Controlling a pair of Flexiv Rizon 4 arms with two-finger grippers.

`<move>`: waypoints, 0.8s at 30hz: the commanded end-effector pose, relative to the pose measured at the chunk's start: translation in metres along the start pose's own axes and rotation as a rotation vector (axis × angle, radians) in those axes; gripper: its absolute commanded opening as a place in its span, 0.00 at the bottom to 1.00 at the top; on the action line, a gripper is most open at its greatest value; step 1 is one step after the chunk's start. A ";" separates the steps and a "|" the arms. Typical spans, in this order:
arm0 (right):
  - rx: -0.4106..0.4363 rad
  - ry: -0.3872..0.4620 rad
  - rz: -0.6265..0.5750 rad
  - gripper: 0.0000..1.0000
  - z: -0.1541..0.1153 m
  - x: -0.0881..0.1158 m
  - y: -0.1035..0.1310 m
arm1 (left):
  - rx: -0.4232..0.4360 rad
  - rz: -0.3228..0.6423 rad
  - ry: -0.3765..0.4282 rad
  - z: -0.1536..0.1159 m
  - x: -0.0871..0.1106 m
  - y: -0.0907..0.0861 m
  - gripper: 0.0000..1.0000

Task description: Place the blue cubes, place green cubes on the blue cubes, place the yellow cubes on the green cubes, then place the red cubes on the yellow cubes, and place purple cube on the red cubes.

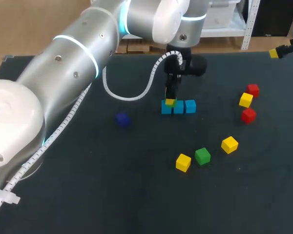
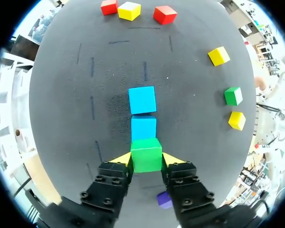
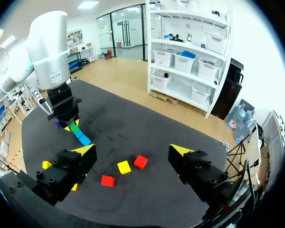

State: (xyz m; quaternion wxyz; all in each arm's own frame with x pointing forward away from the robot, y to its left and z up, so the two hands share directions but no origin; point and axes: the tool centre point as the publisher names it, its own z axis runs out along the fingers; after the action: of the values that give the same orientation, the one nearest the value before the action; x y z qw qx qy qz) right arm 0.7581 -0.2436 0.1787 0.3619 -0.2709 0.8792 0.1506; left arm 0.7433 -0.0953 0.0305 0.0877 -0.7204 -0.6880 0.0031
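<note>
Left jaws are gripping a green cube [image 2: 146,155] from both sides, right over the nearest of three blue cubes [image 2: 143,128] in a row; I'm not able to tell whether it's resting on it. Further out, a loose green cube [image 2: 233,95] is sitting between two yellow cubes [image 2: 236,120], with red cubes [image 2: 164,14] beyond. Right jaws are hanging wide open, holding nothing.

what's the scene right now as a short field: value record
left gripper: shut on a green cube, over one end of the blue row
right gripper: open, empty, away from the cubes
blue cubes: three in a row on the black table
loose: second green cube, three yellow cubes, two red cubes, one purple cube
</note>
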 end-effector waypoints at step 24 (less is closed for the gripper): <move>0.001 0.001 0.000 1.00 0.000 0.000 0.000 | 0.050 0.014 0.011 -0.004 -0.003 0.009 1.00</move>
State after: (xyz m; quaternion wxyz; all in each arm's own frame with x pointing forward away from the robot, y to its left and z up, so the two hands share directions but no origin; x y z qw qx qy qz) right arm 0.7581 -0.2436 0.1787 0.3619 -0.2709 0.8792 0.1506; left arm 0.7444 -0.0957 0.0313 0.0864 -0.7245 -0.6839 0.0014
